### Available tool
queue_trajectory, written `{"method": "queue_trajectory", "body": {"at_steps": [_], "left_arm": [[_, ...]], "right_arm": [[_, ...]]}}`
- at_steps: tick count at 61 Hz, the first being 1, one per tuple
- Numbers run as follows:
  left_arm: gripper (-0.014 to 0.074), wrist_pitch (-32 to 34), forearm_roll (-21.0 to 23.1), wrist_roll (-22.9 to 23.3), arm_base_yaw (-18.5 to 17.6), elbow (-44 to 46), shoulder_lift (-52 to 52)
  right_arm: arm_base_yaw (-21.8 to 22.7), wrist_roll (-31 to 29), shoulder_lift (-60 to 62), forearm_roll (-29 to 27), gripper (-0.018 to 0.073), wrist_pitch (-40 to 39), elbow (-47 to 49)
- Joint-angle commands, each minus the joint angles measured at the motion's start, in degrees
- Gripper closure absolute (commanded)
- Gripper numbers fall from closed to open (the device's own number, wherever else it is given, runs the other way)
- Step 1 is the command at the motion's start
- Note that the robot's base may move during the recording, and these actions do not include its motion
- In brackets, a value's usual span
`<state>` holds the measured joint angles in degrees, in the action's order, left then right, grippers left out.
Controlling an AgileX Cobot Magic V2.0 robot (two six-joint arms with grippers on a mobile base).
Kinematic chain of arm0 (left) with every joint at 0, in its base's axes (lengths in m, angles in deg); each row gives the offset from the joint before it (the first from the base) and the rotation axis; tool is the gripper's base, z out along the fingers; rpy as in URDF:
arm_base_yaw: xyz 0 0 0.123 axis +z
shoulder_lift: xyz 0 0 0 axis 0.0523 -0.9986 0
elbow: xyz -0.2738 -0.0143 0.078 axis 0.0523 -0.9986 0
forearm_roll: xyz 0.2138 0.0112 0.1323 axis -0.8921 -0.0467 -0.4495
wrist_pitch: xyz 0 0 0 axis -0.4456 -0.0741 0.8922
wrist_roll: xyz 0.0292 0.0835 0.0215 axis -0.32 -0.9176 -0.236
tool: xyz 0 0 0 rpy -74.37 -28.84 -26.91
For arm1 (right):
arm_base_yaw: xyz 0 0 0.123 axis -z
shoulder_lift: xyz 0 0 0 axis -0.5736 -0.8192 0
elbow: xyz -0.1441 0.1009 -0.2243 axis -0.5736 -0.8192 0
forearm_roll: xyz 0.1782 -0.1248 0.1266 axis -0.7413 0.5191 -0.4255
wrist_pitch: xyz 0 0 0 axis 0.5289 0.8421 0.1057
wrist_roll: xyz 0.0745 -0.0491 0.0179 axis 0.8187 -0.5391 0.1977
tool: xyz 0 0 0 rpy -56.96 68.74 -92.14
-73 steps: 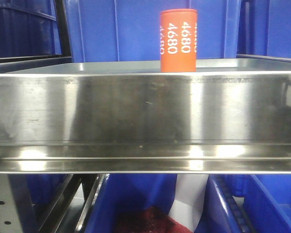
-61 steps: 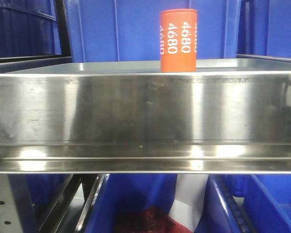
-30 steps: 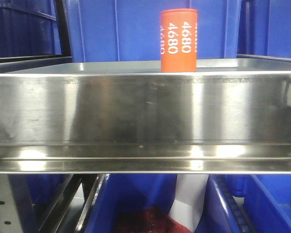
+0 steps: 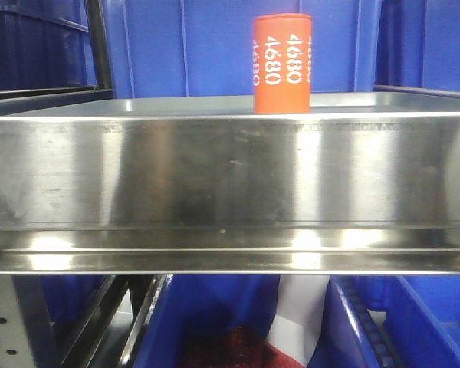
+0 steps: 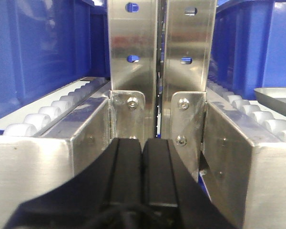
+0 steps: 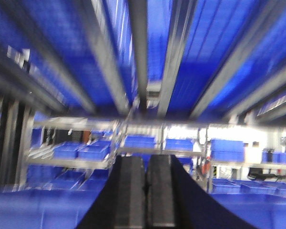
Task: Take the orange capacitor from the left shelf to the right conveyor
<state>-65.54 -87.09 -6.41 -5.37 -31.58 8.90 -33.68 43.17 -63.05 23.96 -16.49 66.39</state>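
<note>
The orange capacitor [image 4: 281, 64] stands upright on the left shelf [image 4: 230, 172], behind its tall shiny front lip, right of centre, with white "4680" on its side. No gripper shows in the front view. In the left wrist view my left gripper [image 5: 143, 143] is shut and empty, its black fingers pressed together in front of steel rack posts [image 5: 161, 62]. In the right wrist view my right gripper [image 6: 145, 160] is shut and empty, pointing at distant blue bins; that view is blurred. The right conveyor is out of view.
Blue plastic bins [image 4: 215, 46] stand behind the shelf and more sit below it [image 4: 399, 322]. White rollers [image 5: 52, 112] on steel rails run on both sides of the posts. A silver tray edge [image 5: 276, 95] shows at the right. Steel rails [image 6: 138, 52] run overhead in the right wrist view.
</note>
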Motion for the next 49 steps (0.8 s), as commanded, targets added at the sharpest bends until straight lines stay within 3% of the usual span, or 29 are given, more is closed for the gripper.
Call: {"method": "queue_trajectory", "body": {"at_steps": [1,9,16,37,44,49], "left_arm": [[0.0701,4.7,0.3,0.0,-0.2,0.3,0.6],[0.0701,4.7,0.3,0.0,-0.2,0.3,0.6],[0.0701,4.7,0.3,0.0,-0.2,0.3,0.6],[0.0701,4.7,0.3,0.0,-0.2,0.3,0.6],[0.0701,4.7,0.3,0.0,-0.2,0.3,0.6],[0.0701,4.7,0.3,0.0,-0.2,0.3,0.6]], "right_arm": [[0.3,3.2,-6.7,1.3,0.0504,3.6,8.4],[-0.9,3.8,-16.6,1.1,0.0504,9.8,17.0],[-5.0,3.5,-24.8,1.0,0.0504,13.9,22.7],[-31.8,-3.9,-44.9,0.9,0.0504,26.5,30.9],[-36.1,-3.9,-50.7,0.7,0.0477,29.5,31.2],[-37.9,-3.9,-54.2,0.3,0.0363,29.5,31.2]]}}
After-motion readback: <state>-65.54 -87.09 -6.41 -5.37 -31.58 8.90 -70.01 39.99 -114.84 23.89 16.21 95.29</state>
